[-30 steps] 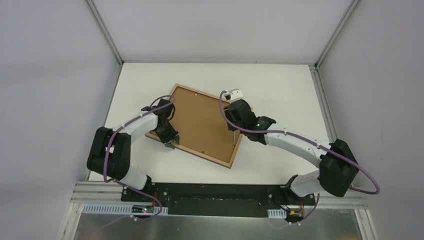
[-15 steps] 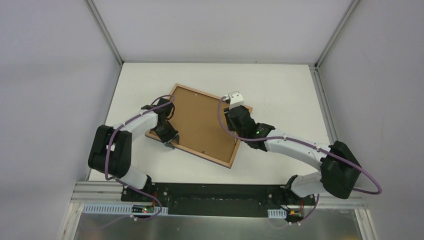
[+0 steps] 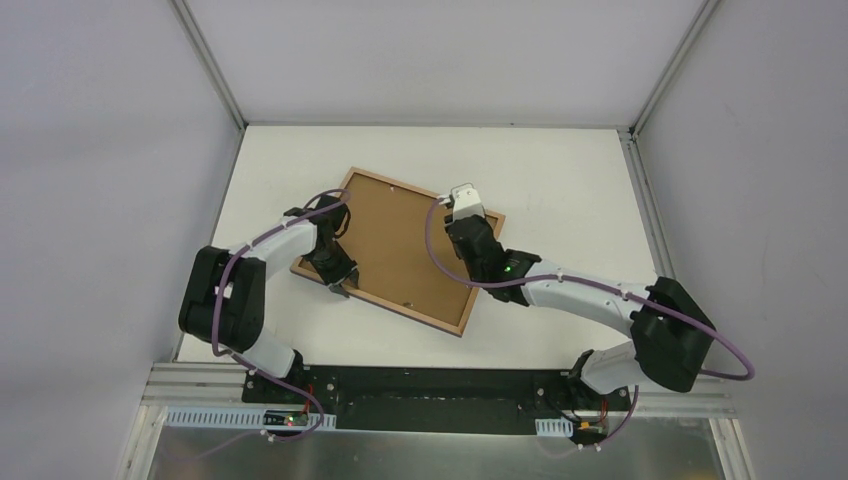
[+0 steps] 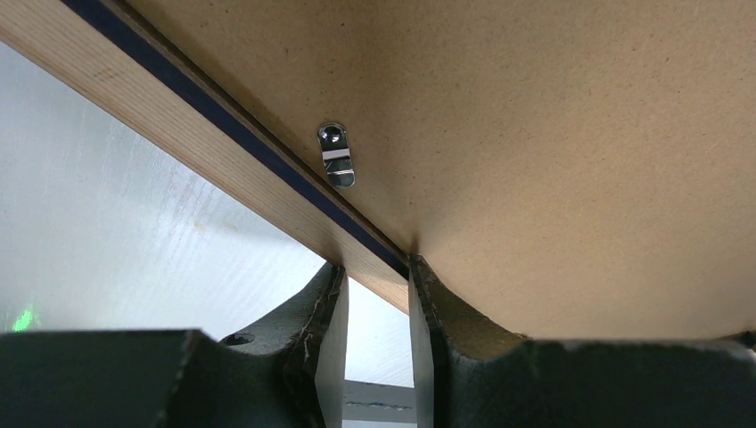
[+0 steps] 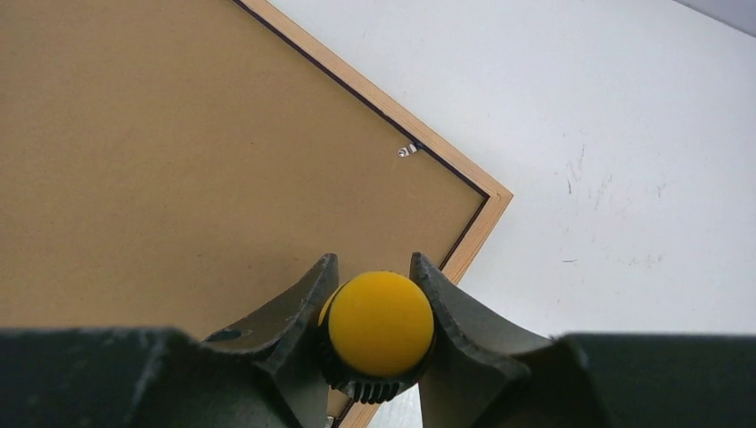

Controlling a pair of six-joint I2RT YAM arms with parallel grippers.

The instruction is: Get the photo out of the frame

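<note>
The frame lies face down on the table, its brown backing board up. The photo is hidden beneath the board. My left gripper is shut on the frame's near-left rail; in the left wrist view one finger is outside the light wood edge and the other presses on the board side. My right gripper hovers over the board by the frame's right corner, shut on a tool with a yellow cap and a black ribbed handle.
Small metal turn clips sit along the inside of the frame rails over the board. White table surrounds the frame, with enclosure walls at the left, right and back.
My right gripper has shifted slightly farther back over the board with the tool; the thin shaft seen below it earlier no longer shows. The left gripper has stayed on the rail.
</note>
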